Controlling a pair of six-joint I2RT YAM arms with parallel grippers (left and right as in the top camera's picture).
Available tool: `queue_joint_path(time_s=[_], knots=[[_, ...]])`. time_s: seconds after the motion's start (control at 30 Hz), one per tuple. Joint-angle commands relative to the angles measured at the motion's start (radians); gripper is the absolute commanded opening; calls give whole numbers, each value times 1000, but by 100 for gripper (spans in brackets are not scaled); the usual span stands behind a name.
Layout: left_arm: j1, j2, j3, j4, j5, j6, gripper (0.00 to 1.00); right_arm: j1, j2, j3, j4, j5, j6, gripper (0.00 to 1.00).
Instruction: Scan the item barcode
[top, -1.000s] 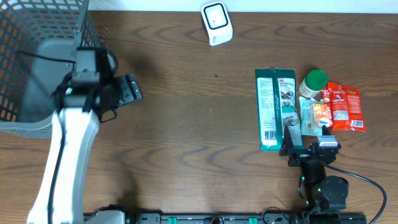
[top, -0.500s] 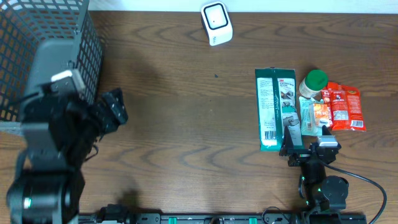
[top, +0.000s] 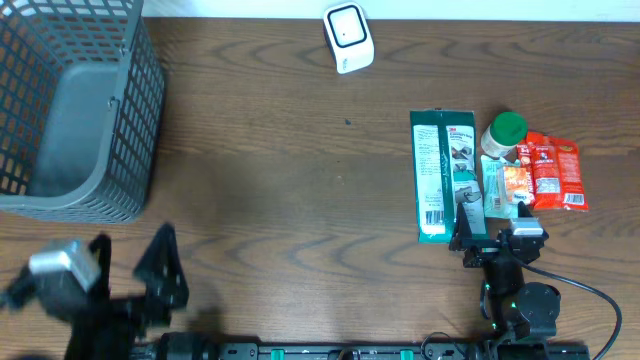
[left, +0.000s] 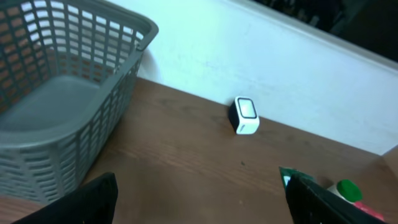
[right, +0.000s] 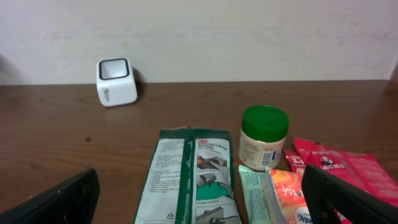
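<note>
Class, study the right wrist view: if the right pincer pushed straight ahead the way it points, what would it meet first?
Most likely the white wall at the back, passing above the green-and-white package, lying flat just ahead of the open right pincer. The pale green packet beside it is close too; depth is unclear.

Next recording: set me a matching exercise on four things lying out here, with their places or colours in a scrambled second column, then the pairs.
1. grey basket
2. white scanner cube
3. jar
4. red packet

A. furthest right of all
B. far left
C. at the back, near the middle
D. topped with a green lid

Pairs: 1-B, 2-C, 3-D, 4-A
</note>
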Motion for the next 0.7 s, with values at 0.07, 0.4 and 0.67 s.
queue_joint_path(time_s=[0.07, 0.4, 0.67], knots=[[8, -163, -11, -80, -13, 21, 87, -7, -5, -2, -3, -4, -11, 99], [8, -330, -164, -80, -12, 21, 87, -7, -5, -2, -3, -4, -11, 99], [8, -437, -382, 32, -12, 20, 87, -7, -5, -2, -3, -4, -11, 99]])
